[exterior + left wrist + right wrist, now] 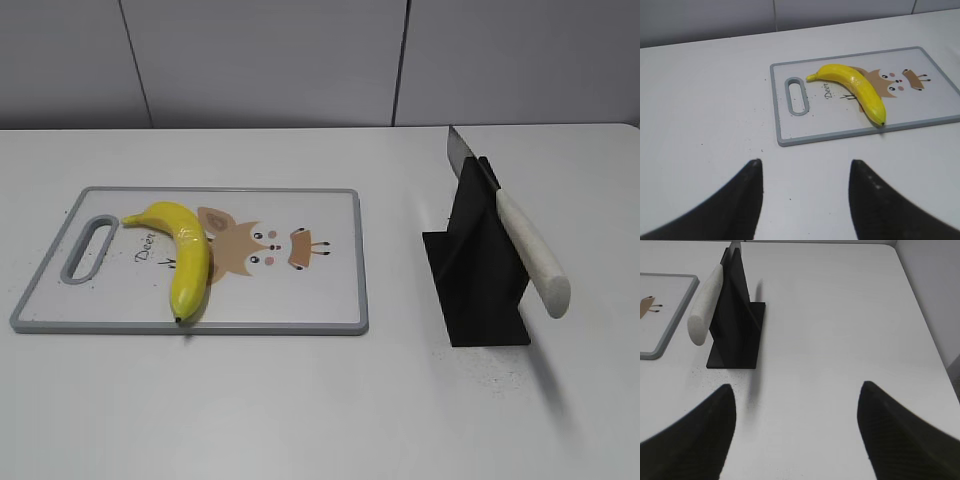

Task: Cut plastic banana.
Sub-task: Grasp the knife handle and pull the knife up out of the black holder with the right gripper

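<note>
The plastic banana lies on the left part of a white cutting board with a grey rim and a cartoon print. It also shows in the left wrist view on the board. A knife with a white handle rests tilted in a black stand to the right of the board. It also shows in the right wrist view. My left gripper is open and empty, well short of the board. My right gripper is open and empty, short of the stand. Neither gripper shows in the exterior view.
The white table carries the board and the stand, with a grey wall behind. The table's right edge runs close to the right gripper. Small dark specks lie on the table near the board and the stand.
</note>
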### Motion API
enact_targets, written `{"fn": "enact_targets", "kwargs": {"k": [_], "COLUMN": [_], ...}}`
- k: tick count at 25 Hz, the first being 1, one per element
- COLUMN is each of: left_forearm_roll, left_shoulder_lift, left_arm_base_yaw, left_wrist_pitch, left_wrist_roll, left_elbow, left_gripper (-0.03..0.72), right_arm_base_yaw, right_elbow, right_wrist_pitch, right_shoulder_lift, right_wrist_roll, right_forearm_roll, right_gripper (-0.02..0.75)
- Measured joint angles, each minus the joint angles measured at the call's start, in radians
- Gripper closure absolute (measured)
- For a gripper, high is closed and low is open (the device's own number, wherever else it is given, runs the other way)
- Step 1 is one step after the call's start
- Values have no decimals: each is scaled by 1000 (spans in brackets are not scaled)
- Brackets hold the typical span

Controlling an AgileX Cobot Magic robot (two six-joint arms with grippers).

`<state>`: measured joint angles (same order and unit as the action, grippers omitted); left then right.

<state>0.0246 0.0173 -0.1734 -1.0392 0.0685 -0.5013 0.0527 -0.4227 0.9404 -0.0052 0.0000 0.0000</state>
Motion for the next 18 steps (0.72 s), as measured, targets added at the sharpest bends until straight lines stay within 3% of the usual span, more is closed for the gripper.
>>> {"fn": "enact_targets", "kwargs": {"k": [18], "left_forearm_roll": [0], "left_shoulder_lift": [0], "left_arm_base_yaw": [0], "left_wrist_pitch": [0], "left_wrist_roll": [0], "left_elbow": [0], "left_gripper": [161], "right_arm_base_yaw": [0], "right_elbow": [0], "right_wrist_pitch": [0], "right_shoulder_lift": [0], "right_wrist_roll": [0], "right_forearm_roll": [0], "right_gripper": [148]}}
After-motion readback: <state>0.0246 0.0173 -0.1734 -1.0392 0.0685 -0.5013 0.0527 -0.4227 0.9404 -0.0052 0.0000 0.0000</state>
